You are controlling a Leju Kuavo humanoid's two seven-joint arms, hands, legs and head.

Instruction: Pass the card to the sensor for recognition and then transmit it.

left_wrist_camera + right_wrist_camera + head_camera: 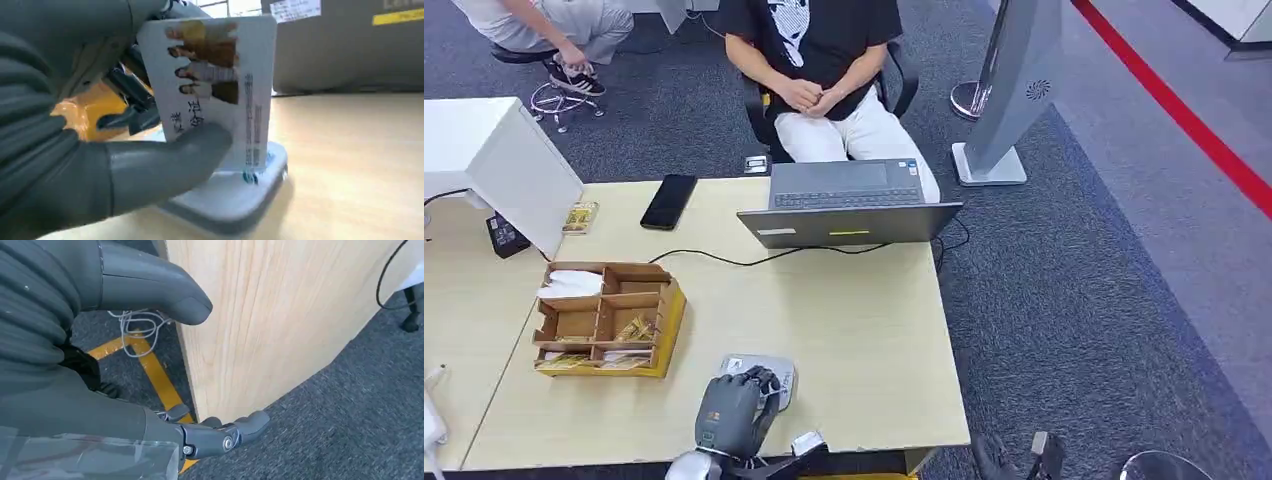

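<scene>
On a pale desk the left hand pinches the card upright over the sensor. Right hand hangs open, empty. Card looks thin, stiff, slick; best gripped flat-faced near an edge.

White card printed with figures; yellow-edged brown organiser.

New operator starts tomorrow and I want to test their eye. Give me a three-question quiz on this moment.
1. True or false: the left hand holds the card over the sensor.
2. What lies beside the laptop: A) phone B) mug C) stapler?
3. Which hand hangs beside the table, holding nothing?

Key: 1 true; 2 A; 3 right hand.
</scene>
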